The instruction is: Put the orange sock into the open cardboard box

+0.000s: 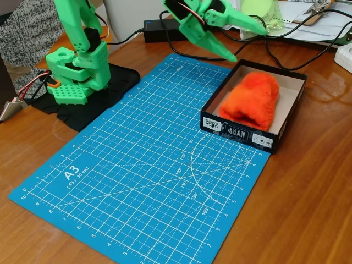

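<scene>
Blue mat | orange sock in box, long axis w/ box depth

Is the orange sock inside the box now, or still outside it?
Inside. The sock lies on the beige floor of the box, within its walls. The gripper hangs above the box's far edge, open, holding nothing.

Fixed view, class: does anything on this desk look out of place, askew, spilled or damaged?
Nothing stands out. The orange sock lies wholly inside the box, which sits flat, half on the blue cutting mat. The gripper hangs open above the box's far corner, holding nothing.
</scene>
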`<state>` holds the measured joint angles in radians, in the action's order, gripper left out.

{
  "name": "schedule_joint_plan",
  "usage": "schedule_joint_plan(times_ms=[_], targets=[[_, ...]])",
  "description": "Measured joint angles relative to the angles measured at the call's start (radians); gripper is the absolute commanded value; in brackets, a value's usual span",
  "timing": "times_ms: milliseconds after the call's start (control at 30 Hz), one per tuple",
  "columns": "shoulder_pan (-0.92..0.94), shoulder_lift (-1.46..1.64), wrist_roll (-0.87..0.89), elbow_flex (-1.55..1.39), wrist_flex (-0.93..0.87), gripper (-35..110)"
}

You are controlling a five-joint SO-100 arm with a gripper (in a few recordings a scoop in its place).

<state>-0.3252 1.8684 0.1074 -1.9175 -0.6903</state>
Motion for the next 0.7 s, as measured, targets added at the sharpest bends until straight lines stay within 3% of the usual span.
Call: schedule_joint_plan(times_ms=[133, 267, 500, 700], targets=[[0.041, 0.084, -0.023, -0.072, -0.006, 44], [0.141, 0.347, -0.002, -0.235, -0.121, 44], [0.307, 0.871, -0.038, -0.491, -0.489, 17], [0.334, 1.040, -0.035, -0.657, -0.518, 1]])
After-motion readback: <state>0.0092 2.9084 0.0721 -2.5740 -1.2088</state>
